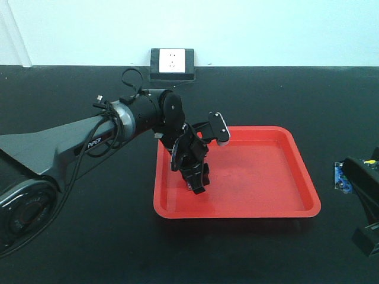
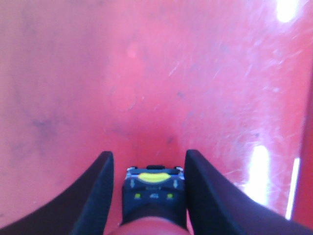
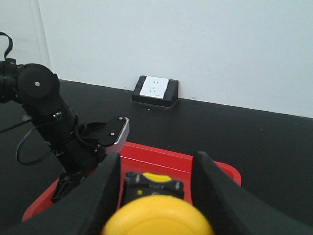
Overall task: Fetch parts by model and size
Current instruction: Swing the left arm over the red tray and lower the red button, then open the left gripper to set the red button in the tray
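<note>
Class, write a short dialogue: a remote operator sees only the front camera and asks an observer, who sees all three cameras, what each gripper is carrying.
Operator: The left gripper is down over the red tray, but I can't tell whether it holds anything.
Observer: It does. The left wrist camera shows a red-capped switch gripped in it, with a yellow marking on its black body.
Operator: And the right gripper, cut off at my picture's edge?
Observer: Its wrist camera shows a yellow-capped switch gripped in it, cap toward the lens.
</note>
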Available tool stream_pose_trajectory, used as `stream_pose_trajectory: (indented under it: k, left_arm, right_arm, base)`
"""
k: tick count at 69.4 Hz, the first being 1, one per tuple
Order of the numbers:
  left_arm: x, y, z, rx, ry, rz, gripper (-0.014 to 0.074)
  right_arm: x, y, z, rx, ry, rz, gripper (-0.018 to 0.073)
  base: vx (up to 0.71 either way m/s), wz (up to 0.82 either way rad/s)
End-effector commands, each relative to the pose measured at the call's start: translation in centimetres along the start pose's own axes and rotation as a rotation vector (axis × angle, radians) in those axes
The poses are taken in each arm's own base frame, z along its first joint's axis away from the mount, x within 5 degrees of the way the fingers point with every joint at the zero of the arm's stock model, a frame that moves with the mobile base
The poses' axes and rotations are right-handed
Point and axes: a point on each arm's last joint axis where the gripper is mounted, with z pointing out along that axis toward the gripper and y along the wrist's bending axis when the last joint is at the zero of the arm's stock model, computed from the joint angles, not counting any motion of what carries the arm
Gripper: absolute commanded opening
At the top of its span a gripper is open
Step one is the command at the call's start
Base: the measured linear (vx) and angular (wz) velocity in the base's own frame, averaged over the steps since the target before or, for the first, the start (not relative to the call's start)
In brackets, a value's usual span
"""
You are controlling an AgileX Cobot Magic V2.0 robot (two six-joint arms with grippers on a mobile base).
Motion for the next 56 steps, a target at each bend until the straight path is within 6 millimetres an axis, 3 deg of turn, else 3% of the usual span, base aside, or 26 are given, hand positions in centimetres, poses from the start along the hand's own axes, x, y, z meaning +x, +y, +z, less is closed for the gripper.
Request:
stream_pose_trajectory:
  k: [1,16,25,44,56]
  left_arm:
    - [-1.9,0.1,-3.3,-0.07,-0.086,0.02,-0.0006]
    - [-1.4,0.2,-3.3,-0.073,-0.033,0.044,0.002]
    - [-1.1,0.2,-3.3,-0.074,-0.004,0.049,0.0079]
    - [-1.1,0.0,-3.5,-0.061,0.002,0.02,0.037]
    - [-1.5,0.0,-4.8,-0.088,-0.022,0.008,0.0555]
  right_arm:
    - [-1.5,0.1,0.0,-0.012,-0.091,-0.012,-0.0002]
    - [-1.5,0.1,0.0,-0.012,-0.091,-0.012,-0.0002]
    - [-1.5,0.1,0.0,-0.012,-0.091,-0.012,-0.0002]
    - [-1.5,0.1,0.0,-0.012,-0.091,-0.012,-0.0002]
    - [-1.5,0.1,0.0,-0.011,-0.09,-0.012,-0.0002]
  base:
    - [0.0,0.0]
    - [0.0,0.0]
    - [0.0,0.0]
    - [0.0,0.0]
    - [0.0,0.0]
